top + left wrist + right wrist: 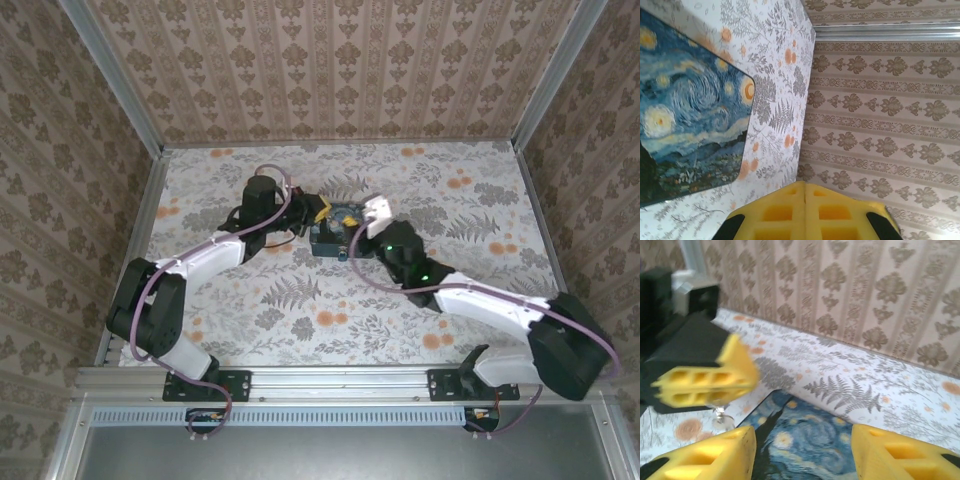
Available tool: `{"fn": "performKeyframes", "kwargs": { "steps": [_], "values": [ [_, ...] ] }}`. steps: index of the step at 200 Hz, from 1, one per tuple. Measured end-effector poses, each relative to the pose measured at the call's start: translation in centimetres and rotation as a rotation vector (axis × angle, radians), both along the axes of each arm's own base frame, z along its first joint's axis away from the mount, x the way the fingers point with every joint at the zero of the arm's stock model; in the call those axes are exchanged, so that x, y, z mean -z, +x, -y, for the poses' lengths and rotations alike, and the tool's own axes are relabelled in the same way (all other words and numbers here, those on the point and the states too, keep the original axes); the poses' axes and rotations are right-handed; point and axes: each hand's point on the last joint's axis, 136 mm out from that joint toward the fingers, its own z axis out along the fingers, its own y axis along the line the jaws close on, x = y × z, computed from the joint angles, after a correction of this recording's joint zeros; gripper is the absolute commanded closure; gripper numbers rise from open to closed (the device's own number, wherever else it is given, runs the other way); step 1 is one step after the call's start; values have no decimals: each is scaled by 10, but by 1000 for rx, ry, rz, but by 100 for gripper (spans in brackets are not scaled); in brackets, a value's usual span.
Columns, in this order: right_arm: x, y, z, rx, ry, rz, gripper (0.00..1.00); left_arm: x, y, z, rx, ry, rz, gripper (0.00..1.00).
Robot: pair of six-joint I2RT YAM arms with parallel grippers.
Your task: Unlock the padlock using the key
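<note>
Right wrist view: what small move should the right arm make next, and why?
Probably ease the right gripper toward the small shiny thing below the left gripper, whose jaws are shut. The right jaws stand open over the Starry Night box, holding nothing. Blur hides what it is.

Floral-print tabletop [300, 310], damask-papered walls [330, 70], metal corner posts [110, 75]

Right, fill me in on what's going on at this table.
Two robot arms meet over a blue painted box in the middle of the table. The left gripper is shut beside the box, and a small shiny piece shows just under it, too blurred to name. The right gripper is open above the box, holding nothing.
</note>
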Motion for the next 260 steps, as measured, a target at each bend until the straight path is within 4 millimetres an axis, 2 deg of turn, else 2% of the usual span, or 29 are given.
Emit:
{"fn": "performKeyframes", "kwargs": {
  "steps": [12, 26, 60, 93, 113, 138, 159, 191, 260],
  "values": [
    [-8, 2, 13, 14, 110, -38, 44, -2, 3, -2, 4, 12, 47, 100],
    [-11, 3, 17, 0, 224, -102, 43, -7, 7, -4, 12, 24, 114, 100],
    [-5, 8, -8, -103, 468, -307, 41, -28, 12, -1, 30, 20, 281, 100],
    [9, 20, -29, -169, 704, -457, 42, -51, 18, 2, 21, -34, 410, 100],
    [14, 31, -34, -191, 828, -495, 43, -55, 22, 2, 0, -77, 443, 100],
    [13, 42, -36, -217, 956, -501, 45, -43, 26, 2, -24, -111, 428, 100],
    [8, 47, -36, -241, 1018, -490, 47, -37, 27, 1, -34, -121, 414, 100],
    [0, 50, -40, -278, 1067, -482, 50, -46, 27, 0, -46, -143, 443, 100],
    [-12, 54, -49, -348, 1130, -480, 56, -49, 28, 0, -55, -153, 451, 100]
  ]
}}
